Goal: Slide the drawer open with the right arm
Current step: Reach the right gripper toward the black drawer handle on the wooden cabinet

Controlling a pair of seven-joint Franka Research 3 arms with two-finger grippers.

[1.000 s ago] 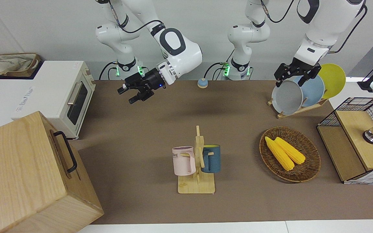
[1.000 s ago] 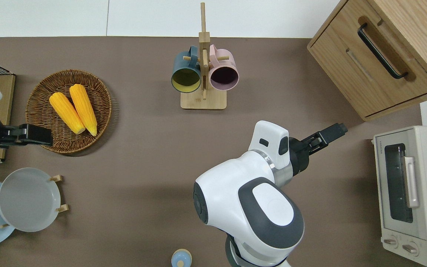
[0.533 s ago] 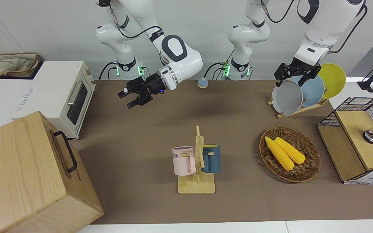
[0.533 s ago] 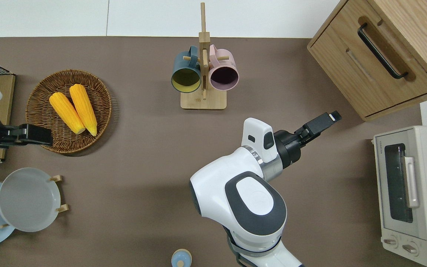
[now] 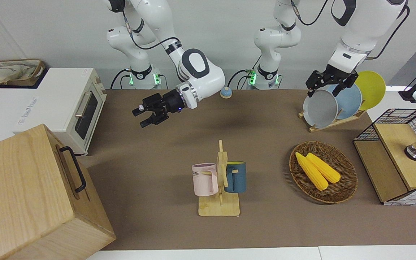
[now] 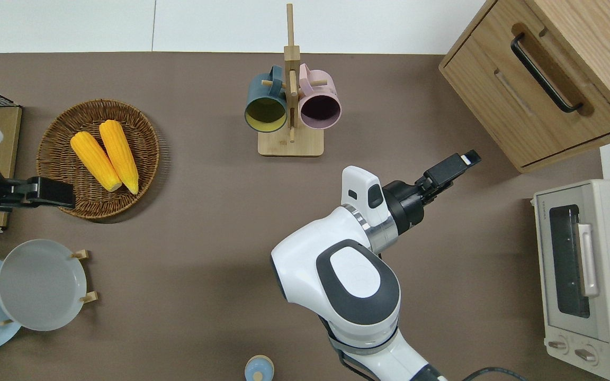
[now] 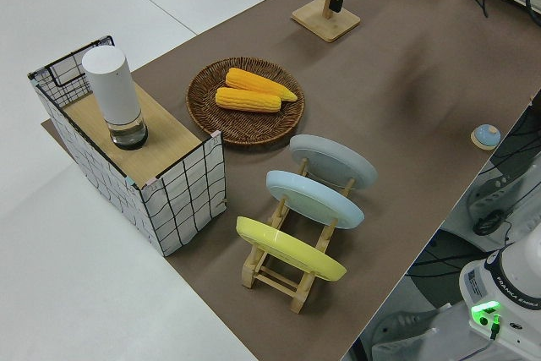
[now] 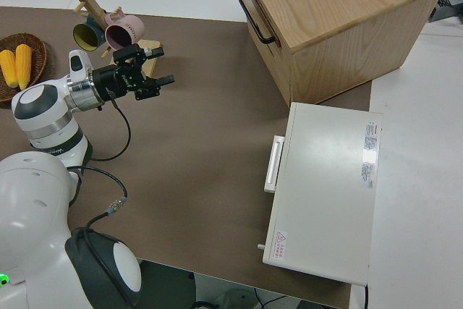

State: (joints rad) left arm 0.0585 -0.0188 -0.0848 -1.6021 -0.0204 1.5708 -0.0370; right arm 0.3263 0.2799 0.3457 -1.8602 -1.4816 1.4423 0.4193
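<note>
Right gripper (image 5: 142, 116) hangs over bare mat, fingers spread (sized for the bar, I'd judge), aimed at the closed drawer (image 6: 535, 106) with black handle (image 6: 544, 73) in the wood cabinet (image 5: 24, 195) at the right arm's end; left arm parked.

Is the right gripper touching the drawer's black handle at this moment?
Apart. In the overhead view bare brown tabletop shows between the right gripper and the cabinet, and the drawer handle sits farther still. The right side view shows the same gap.
</note>
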